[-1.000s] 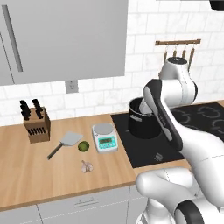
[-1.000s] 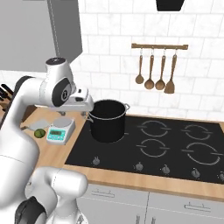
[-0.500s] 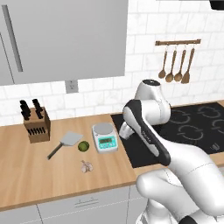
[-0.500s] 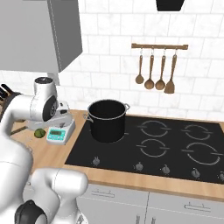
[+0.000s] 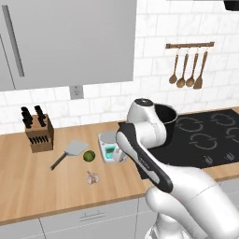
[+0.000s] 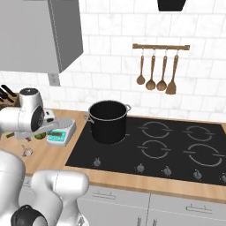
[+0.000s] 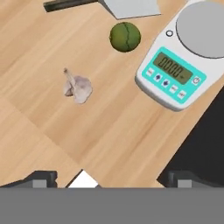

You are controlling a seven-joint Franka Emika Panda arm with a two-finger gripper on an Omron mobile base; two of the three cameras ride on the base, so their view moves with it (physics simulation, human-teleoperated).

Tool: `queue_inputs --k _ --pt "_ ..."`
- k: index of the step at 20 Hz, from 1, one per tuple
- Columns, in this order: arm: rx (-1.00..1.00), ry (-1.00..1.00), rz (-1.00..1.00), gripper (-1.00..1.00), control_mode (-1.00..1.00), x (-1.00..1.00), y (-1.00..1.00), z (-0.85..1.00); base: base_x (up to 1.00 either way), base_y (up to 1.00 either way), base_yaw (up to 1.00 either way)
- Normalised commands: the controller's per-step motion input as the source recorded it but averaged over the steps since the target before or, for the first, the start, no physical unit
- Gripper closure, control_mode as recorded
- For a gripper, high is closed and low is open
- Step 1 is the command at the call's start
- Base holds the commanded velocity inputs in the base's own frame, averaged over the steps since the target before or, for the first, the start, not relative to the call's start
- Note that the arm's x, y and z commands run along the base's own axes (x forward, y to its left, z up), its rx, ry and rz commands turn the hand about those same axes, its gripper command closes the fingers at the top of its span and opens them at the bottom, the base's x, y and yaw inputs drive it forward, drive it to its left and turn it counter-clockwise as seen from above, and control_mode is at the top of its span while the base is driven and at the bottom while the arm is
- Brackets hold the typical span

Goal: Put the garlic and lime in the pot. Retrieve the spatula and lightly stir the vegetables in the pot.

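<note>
Nothing in pot point(image 6: 107, 119) yet, by the look of it: garlic point(image 7: 77, 87) & lime point(image 7: 125, 36) lie on counter point(image 7: 113, 127) beside scale point(image 7: 183, 65), spatula point(image 5: 70, 151) nearby. Gripper point(image 7: 109, 177) hovers above, jaws apart, empty.

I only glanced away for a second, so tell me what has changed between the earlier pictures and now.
The arm swung away from the pot toward the wooden counter on its left, and now hangs short of the kitchen scale, the camera on the hand looking down at the garlic and the lime. Nothing was taken hold of or let go. Garlic, lime, spatula, scale, pot and knife block lie as before.
</note>
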Motion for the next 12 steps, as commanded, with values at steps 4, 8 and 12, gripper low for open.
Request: queue_inputs --k 4,8,12 --pt "-0.04 0.01 -0.06 -1.0 -1.0 0.12 0.83 -0.59 0.0 0.0 0.0" --pt "0.0 0.0 0.0 -1.0 -1.0 0.31 1.0 -0.75 0.0 0.0 0.0" --pt "-0.02 0.0 -0.02 -1.0 -1.0 0.31 0.8 -0.68 0.0 0.0 0.0"
